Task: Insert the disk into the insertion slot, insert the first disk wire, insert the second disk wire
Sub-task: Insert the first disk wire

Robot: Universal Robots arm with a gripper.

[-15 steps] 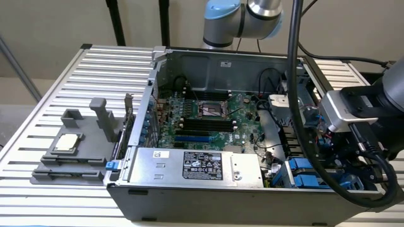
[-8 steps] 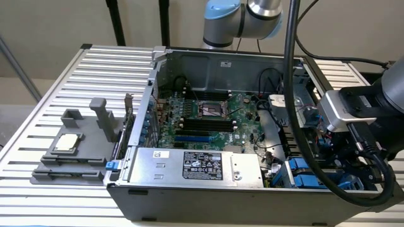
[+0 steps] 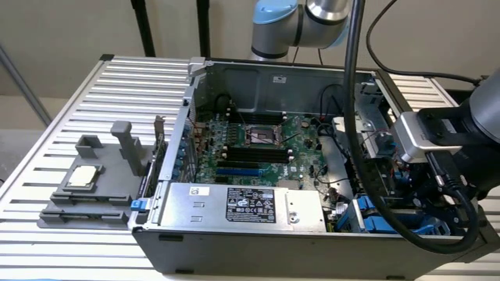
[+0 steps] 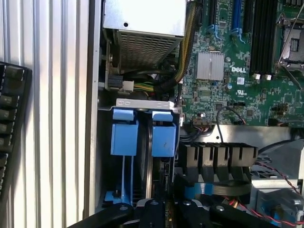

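Grey insertion slot (image 4: pixel 142 156), blue rails, motherboard (image 4: pixel 237 61) beside

Boxy grey metal drive cage (image 4: pixel 142 142) is showing bright blue plastic rails and tabs (image 4: pixel 124 137). Green printed motherboard (image 3: pixel 262 143) is carrying black slots. Silver rectangular power supply box (image 3: pixel 242 205) is bearing a black label with white print. White ribbed counter (image 3: pixel 93 93) is showing parallel grooves. Grey plastic fixture (image 3: pixel 93 187) is sitting matte, uniform.
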